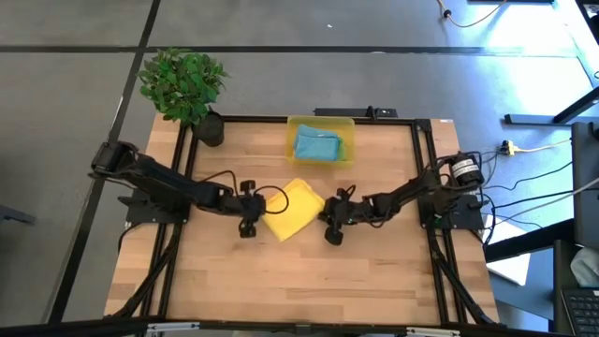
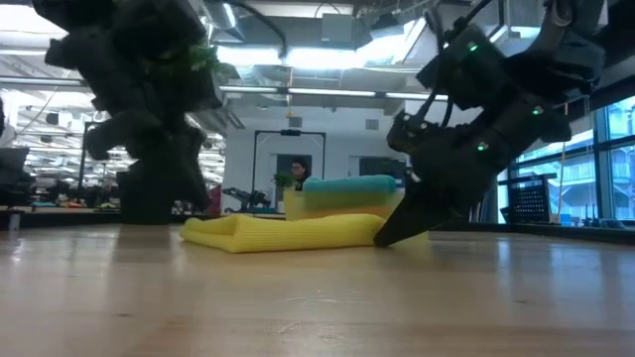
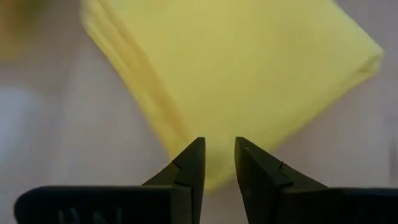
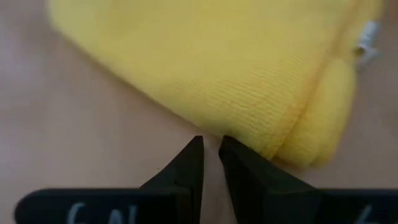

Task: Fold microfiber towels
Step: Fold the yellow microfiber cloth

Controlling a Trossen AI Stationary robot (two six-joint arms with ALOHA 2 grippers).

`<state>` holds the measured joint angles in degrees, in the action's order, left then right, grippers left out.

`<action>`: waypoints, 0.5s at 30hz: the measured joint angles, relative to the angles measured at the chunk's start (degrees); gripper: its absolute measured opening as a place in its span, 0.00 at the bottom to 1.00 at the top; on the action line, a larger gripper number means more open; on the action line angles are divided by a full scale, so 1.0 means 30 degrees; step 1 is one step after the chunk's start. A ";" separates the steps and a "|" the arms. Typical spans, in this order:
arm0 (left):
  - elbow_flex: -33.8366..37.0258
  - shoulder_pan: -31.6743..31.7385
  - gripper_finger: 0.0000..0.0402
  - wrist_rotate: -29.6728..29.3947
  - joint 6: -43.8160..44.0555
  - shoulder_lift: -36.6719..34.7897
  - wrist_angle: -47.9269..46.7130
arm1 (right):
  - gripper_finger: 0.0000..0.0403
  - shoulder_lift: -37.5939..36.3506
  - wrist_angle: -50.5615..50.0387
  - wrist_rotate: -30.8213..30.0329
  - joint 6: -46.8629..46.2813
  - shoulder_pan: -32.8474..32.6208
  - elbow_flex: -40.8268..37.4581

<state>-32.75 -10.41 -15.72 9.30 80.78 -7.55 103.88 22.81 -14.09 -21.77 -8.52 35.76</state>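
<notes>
The yellow plastic bin contains a folded teal-blue towel. The folded yellow towel lies mid-table between the left gripper and right gripper, both slightly parted and empty.

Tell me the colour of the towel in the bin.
Light teal-blue towel, clearest in the high view.

Both arms reach inward, left claw and right claw slightly parted.

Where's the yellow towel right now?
From above, the folded yellow towel lies mid-table between the left gripper and right gripper, just in front of the bin holding a blue towel.
</notes>
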 joint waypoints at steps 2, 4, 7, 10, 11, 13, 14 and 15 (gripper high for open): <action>0.0000 0.0053 0.19 -0.1444 -0.0632 -0.0669 -0.0096 | 0.17 0.0030 -0.0067 -0.0584 0.0360 0.0414 0.0136; 0.0000 0.0160 0.19 -0.3241 -0.1259 -0.1326 -0.0240 | 0.17 0.0043 -0.0356 -0.1073 0.0852 0.0889 0.0413; 0.0000 0.0558 0.19 -0.4674 -0.1862 -0.2007 -0.0255 | 0.17 0.0107 -0.0863 -0.1763 0.1455 0.1503 0.0963; -0.0015 0.1120 0.19 -0.3941 -0.1678 -0.1963 -0.0793 | 0.17 0.0131 -0.1305 -0.1944 0.1884 0.1857 0.1475; -0.0015 0.1253 0.19 -0.3443 -0.1377 -0.1816 -0.1158 | 0.17 0.0131 -0.1448 -0.1949 0.1887 0.1904 0.1628; -0.0015 0.1433 0.19 -0.2596 -0.0750 -0.1170 -0.1946 | 0.17 0.0131 -0.2104 -0.1884 0.1876 0.1907 0.1893; 0.0016 0.1438 0.19 -0.2382 -0.0480 -0.0923 -0.2550 | 0.17 0.0131 -0.2564 -0.1797 0.1890 0.1890 0.1985; 0.0020 0.1417 0.19 -0.2264 -0.0205 -0.0604 -0.2726 | 0.17 0.0131 -0.2845 -0.1787 0.1911 0.1875 0.2058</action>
<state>-32.69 -6.16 -22.51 8.68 78.97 -15.73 104.27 14.27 -19.45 -16.04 -2.89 41.93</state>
